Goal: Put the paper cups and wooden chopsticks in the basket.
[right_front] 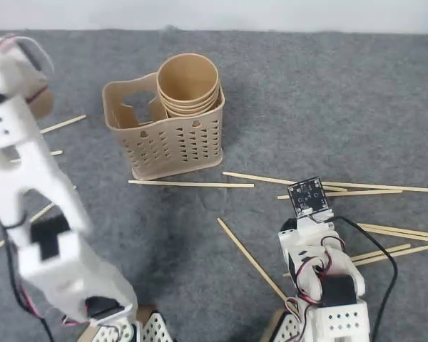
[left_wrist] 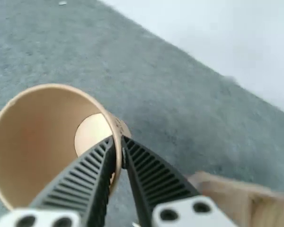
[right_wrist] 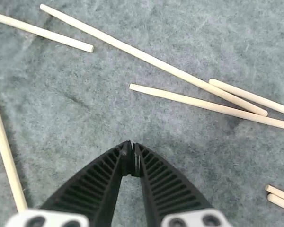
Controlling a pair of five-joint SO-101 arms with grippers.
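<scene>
Our left gripper (left_wrist: 119, 142) is pinching the rim of a paper cup (left_wrist: 38, 137), one finger inside the wall and one outside. It holds the cup raised near the left edge of the grey surface (right_front: 328, 92), beside the basket (right_front: 171, 146) but not over it. Our right gripper (right_wrist: 131, 149) is pressed together on nothing, hanging low over loose chopsticks (right_wrist: 199, 101) toward the near right corner. The basket stands toward the far edge, with a stack of cups (right_front: 188, 84) nested in one compartment. We judge that delivering this cup is the step in hand. Next we would need to carry it across above the stack, set it mouth up, and let go. The chopsticks scattered around the basket are not yet collected.
</scene>
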